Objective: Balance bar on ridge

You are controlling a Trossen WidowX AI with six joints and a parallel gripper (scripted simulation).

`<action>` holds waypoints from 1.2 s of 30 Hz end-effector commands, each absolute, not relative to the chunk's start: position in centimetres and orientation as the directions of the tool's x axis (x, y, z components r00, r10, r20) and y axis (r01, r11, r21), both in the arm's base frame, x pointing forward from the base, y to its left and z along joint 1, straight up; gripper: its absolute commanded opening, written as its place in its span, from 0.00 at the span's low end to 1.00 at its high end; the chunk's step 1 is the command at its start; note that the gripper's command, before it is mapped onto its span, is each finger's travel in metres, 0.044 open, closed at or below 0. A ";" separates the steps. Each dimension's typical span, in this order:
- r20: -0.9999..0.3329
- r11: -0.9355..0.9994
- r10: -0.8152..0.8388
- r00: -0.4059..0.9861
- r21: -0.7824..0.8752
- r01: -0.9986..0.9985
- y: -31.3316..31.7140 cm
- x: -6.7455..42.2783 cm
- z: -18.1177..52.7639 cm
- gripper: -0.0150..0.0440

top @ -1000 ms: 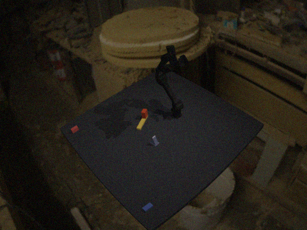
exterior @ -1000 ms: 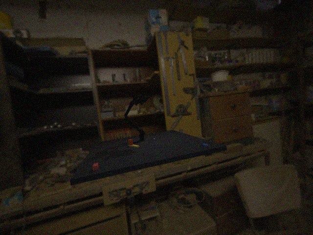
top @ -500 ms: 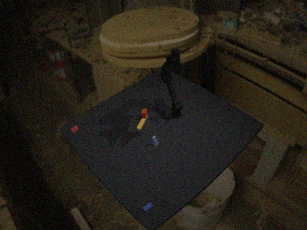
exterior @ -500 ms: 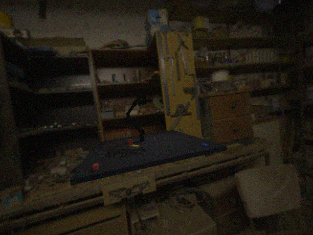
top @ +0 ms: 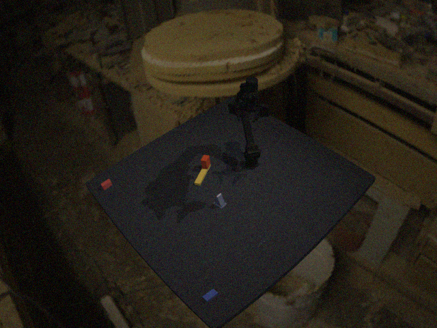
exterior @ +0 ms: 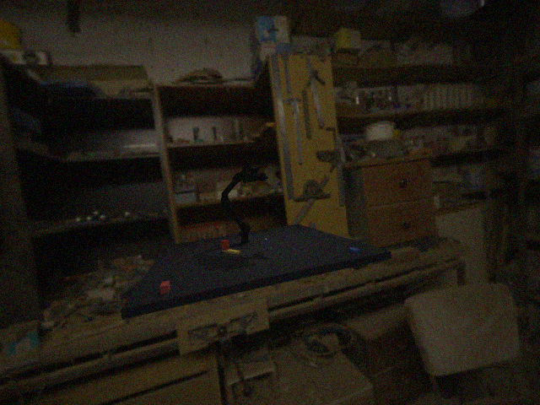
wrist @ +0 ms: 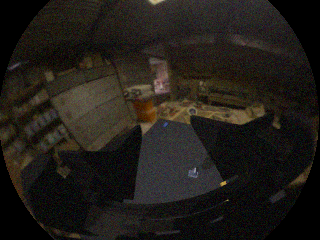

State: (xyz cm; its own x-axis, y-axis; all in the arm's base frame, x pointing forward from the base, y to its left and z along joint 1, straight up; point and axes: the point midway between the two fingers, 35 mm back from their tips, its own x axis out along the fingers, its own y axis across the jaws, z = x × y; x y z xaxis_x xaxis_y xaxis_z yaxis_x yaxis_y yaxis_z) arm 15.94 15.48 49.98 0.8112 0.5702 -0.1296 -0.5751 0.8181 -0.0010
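1. Red block (top: 205, 161): on the dark mat, below and ahead of the fingers.
2. Red marker (top: 106, 184): far out from the fingers, mat corner.
3. Blue marker (top: 209, 294): neighbouring corner, well apart.
4. Round wooden discs (top: 212, 46): stacked behind.

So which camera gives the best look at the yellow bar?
The top view: the yellow bar lies flat on the table, one end by the red block. The exterior view shows a thin sliver; the wrist view misses it.
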 end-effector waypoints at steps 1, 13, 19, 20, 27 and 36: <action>-0.180 0.831 0.536 0.825 -0.059 -0.553 15.8 17.1 48.6 0.79; -0.319 0.852 0.398 0.860 -0.218 -0.475 15.1 21.1 45.1 0.79; -0.389 0.847 0.324 0.862 -0.287 -0.447 14.3 23.0 43.2 0.79; -0.401 0.845 0.311 0.862 -0.297 -0.444 14.1 23.3 42.9 0.79; -0.481 0.830 0.224 0.847 -0.361 -0.425 12.7 25.4 40.6 0.79; -0.579 0.807 0.116 0.807 -0.419 -0.416 10.3 27.8 37.7 0.79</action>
